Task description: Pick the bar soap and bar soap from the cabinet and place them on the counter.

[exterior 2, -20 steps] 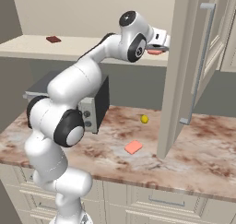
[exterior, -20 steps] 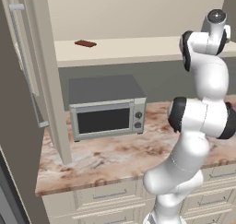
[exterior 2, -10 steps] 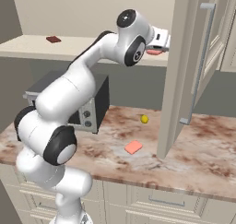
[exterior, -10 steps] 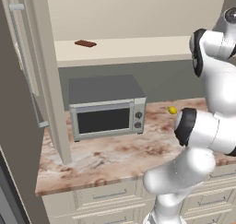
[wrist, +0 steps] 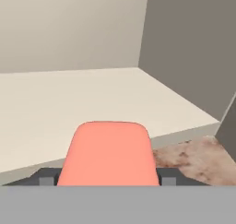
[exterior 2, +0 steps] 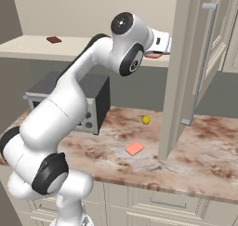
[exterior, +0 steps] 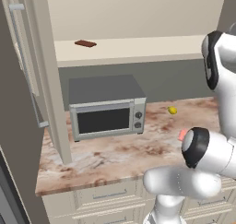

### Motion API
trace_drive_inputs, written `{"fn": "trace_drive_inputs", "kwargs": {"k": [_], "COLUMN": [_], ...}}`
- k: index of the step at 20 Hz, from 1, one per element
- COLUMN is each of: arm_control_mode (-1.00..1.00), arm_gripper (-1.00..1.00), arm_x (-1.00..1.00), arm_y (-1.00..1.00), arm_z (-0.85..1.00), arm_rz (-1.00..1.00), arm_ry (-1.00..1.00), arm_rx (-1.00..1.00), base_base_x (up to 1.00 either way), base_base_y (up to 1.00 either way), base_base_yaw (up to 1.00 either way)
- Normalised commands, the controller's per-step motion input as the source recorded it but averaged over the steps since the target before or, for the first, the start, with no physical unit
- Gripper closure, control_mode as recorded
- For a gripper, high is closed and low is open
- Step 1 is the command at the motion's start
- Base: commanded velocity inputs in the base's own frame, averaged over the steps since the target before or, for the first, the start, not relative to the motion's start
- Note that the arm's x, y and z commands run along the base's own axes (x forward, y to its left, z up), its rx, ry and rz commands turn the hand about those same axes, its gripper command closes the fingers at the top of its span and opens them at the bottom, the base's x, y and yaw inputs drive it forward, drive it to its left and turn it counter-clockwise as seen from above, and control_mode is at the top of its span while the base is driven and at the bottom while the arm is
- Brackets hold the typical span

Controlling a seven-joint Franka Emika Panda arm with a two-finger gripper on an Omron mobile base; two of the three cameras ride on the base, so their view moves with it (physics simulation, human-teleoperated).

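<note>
— Where is your pincer right now?

— Up at the cabinet (exterior 2: 186,71), reaching in over its beige shelf (wrist: 55,103). From the right base view my pincer (exterior 2: 162,48) sits at the shelf's right end, just by the edge of the open door (exterior 2: 204,57).

— And the soap?

— One soap bar (wrist: 109,155) lies between my two fingers. In the hand view it is a salmon-pink rounded block that spans the whole gap, with a dark fingertip (wrist: 46,178) touching each side of it. From the right base view a sliver of the same pink shows just under my hand.

— So are you gripping it?

— Yes. My fingers stand wide, but they are clamped on the bar's two flanks, not spread around empty air. Whether its underside touches the shelf or hangs clear I cannot tell.

— What about the other one?

— The second soap bar (exterior 2: 135,148) lies flat on the counter (exterior 2: 209,160), well below my pincer, just left of the open door's lower edge. A small yellow ball (exterior 2: 145,120) rests on the stone a little behind it, and the microwave (exterior: 107,107) stands further to the left.

— Anything else on that shelf?

— A dark brown slab (exterior: 85,44) lies far off at the left end, well apart from my hand.
</note>
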Motion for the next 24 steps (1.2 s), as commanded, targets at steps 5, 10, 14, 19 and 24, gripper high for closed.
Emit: {"fn": "trace_drive_inputs", "kwargs": {"k": [5, 10, 14, 19, 24], "arm_control_mode": [-1.0, -1.0, -1.0, -1.0, -1.0], "arm_gripper": [1.0, 1.0, 1.0, 1.0, 1.0], "arm_x": [-0.62, -0.61, -0.61, -0.65, -0.63], "arm_y": [0.13, 0.34, 0.36, 0.26, 0.18], "arm_z": [0.16, 0.05, 0.0, 0.0, -0.17], "arm_rz": [0.0, 0.0, 0.01, 0.02, 0.04], "arm_ry": [0.05, 0.12, 0.19, 0.19, 0.17], "arm_rx": [-0.07, -0.11, -0.1, -0.04, 0.0], "base_base_x": [0.0, 0.0, 0.0, 0.0, 0.0], "base_base_y": [0.0, 0.0, 0.0, 0.0, 0.0], "base_base_yaw": [0.0, 0.0, 0.0, 0.0, 0.0]}}
